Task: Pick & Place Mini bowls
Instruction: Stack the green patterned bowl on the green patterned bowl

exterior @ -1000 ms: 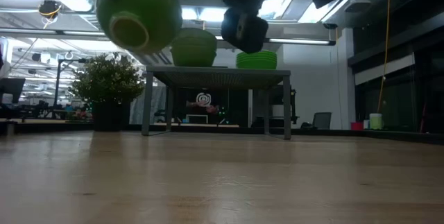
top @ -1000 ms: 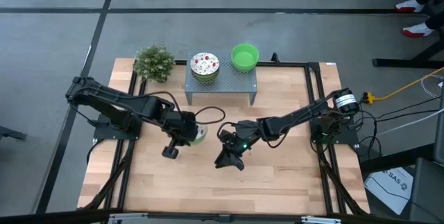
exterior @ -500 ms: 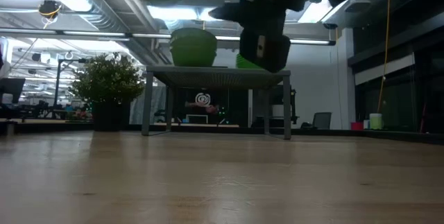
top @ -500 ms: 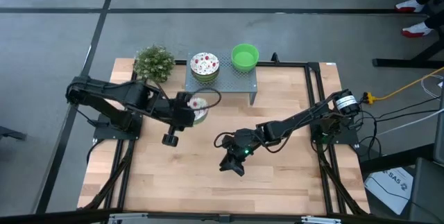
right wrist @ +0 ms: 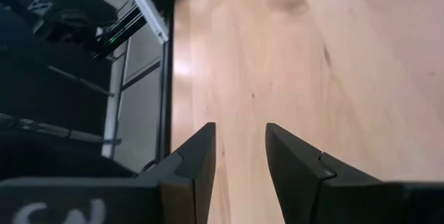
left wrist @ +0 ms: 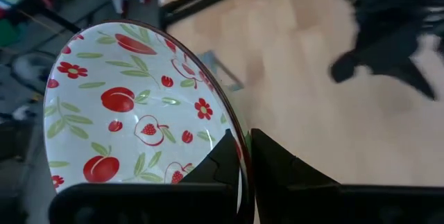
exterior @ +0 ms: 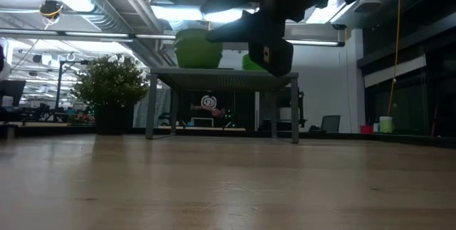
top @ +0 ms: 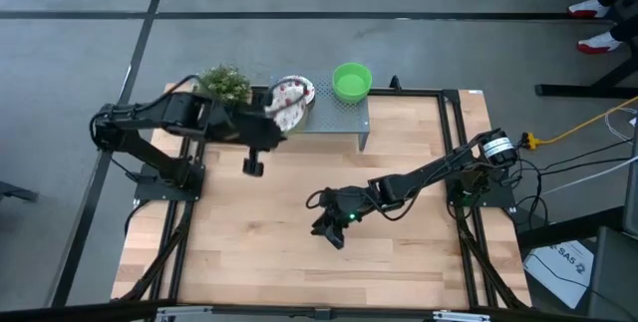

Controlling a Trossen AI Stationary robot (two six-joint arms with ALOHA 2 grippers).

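High view is showing the left arm reaching from nine o'clock toward the back of the counter point(top: 399, 262), past the plant point(top: 221, 84) at eleven o'clock. Its left gripper point(top: 277, 115) is pinching the rim of a patterned bowl point(top: 289, 98), holding it tilted over the left end of the stand point(top: 339, 121) at twelve o'clock; whether it is touching the bowls under it cannot be told. In the left wrist view the two fingers point(left wrist: 225, 161) are clamping the rim of that bowl point(left wrist: 132, 120), one inside and one outside, with red fruit and flowers on its white inside. To the right on the stand, a green stack point(top: 351, 81) is sitting at the other end. In the low view both piles are showing green from the side, the taller pile point(exterior: 197, 49) left of the lower one point(exterior: 251, 63). Farther right, the right arm is stretching in from three o'clock, its right gripper point(top: 327, 232) hanging over bare wood near the counter's centre. Its fingers point(right wrist: 198, 161) are standing apart with nothing between them.
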